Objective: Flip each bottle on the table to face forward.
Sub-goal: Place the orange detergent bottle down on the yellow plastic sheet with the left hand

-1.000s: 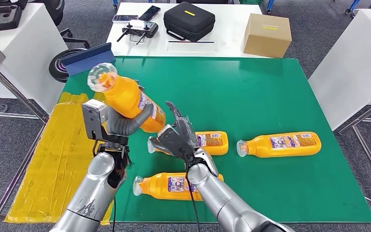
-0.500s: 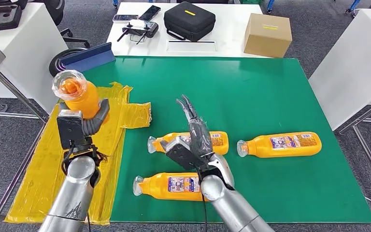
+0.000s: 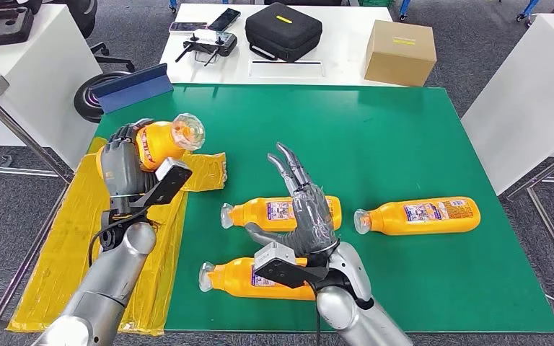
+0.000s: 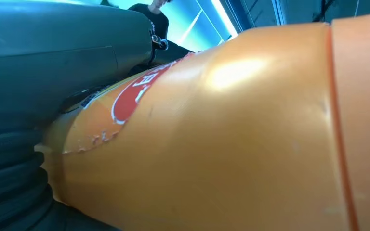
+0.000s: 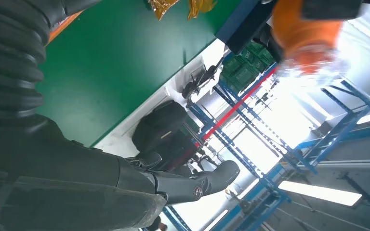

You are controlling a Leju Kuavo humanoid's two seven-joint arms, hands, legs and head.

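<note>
One orange bottle (image 3: 160,140) is turning in the left hand (image 3: 120,167) at the frame's left: upright half a second ago, it is now lying sideways, its clear faceted cap aiming right (the flip looks half done). Three glossy plastic bottles (image 3: 281,213) are lying labelled on the green mat (image 3: 404,130). The right hand (image 3: 304,216) is hovering with fingers spread, holding nothing.

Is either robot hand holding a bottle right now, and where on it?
The left robot hand grips an orange bottle around its body, cap end free. The right robot hand is spread open above the table, holding nothing.
</note>
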